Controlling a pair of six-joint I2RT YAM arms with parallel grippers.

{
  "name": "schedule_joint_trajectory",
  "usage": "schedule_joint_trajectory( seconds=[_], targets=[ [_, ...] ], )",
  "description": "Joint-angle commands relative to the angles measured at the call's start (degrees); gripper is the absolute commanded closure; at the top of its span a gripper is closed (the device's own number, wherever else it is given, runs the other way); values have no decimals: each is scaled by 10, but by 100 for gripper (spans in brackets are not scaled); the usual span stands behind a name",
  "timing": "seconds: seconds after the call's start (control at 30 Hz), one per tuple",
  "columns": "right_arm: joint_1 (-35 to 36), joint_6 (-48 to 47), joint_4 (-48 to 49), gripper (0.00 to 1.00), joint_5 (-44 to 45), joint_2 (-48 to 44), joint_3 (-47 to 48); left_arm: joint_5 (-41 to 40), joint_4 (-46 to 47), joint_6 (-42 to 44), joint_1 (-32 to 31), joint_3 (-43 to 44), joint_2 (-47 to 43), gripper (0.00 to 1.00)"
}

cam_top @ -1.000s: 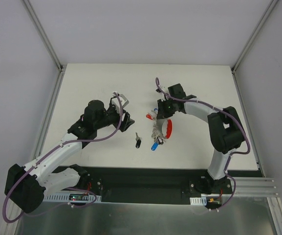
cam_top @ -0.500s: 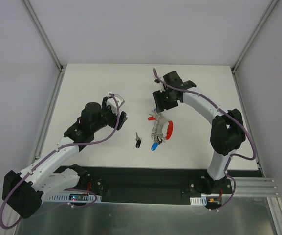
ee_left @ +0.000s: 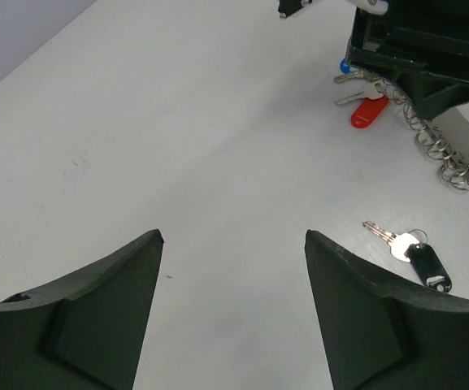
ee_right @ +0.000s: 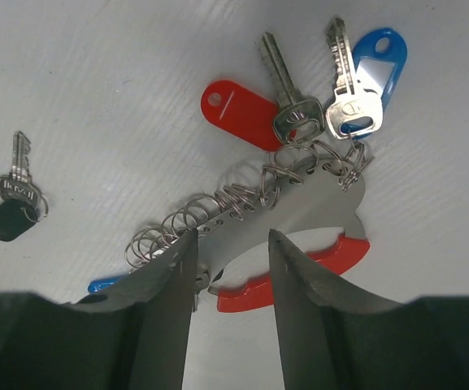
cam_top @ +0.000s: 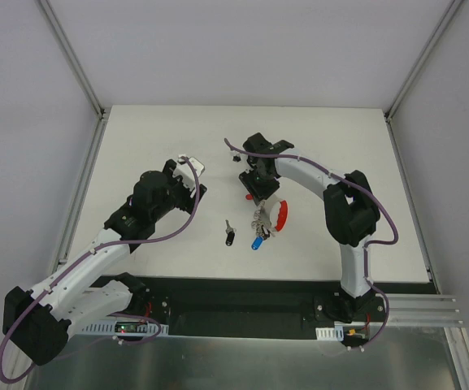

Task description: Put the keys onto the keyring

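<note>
Left gripper (ee_left: 232, 240) wide open, empty, above white table (ee_left: 177, 122), right gripper (ee_right: 231, 242) partly open, low over keyring (ee_right: 234, 199) mid-table, gripping nothing, black-headed key (ee_right: 8, 218) lying apart, leftward.

Top camera overhead, far, whole table (cam_top: 153, 138). Left wrist oblique, right wrist close, downward; both catch keyring (ee_right: 234, 199), black key (ee_right: 6, 221).
</note>
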State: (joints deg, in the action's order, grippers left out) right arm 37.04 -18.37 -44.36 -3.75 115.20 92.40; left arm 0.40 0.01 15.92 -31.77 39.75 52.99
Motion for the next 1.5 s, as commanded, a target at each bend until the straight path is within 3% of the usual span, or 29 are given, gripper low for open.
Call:
schedule_joint_trajectory(
  seconds=[0.0, 0.43, 0.53, 0.9, 1.23, 1.47],
  targets=[
    [8, -60, -34, 58, -16, 13, 32, -23, 3, 17, 3, 2, -18, 29],
    [6, -89, -11, 64, -33, 34, 9, -20, 3, 23, -6, 1, -15, 28],
    [6, -91, -8, 69, -39, 44, 9, -21, 3, 23, -8, 0, -13, 28],
    [5, -98, 1, 69, -25, 52, -5, -19, 3, 25, -8, -2, -8, 28],
    [1, -101, 13, 97, -46, 20, -13, -11, 3, 25, -8, 1, -3, 28],
    [-8, -102, 57, 99, -90, -66, -50, 13, 3, 8, -8, 7, 3, 28]
  ],
)
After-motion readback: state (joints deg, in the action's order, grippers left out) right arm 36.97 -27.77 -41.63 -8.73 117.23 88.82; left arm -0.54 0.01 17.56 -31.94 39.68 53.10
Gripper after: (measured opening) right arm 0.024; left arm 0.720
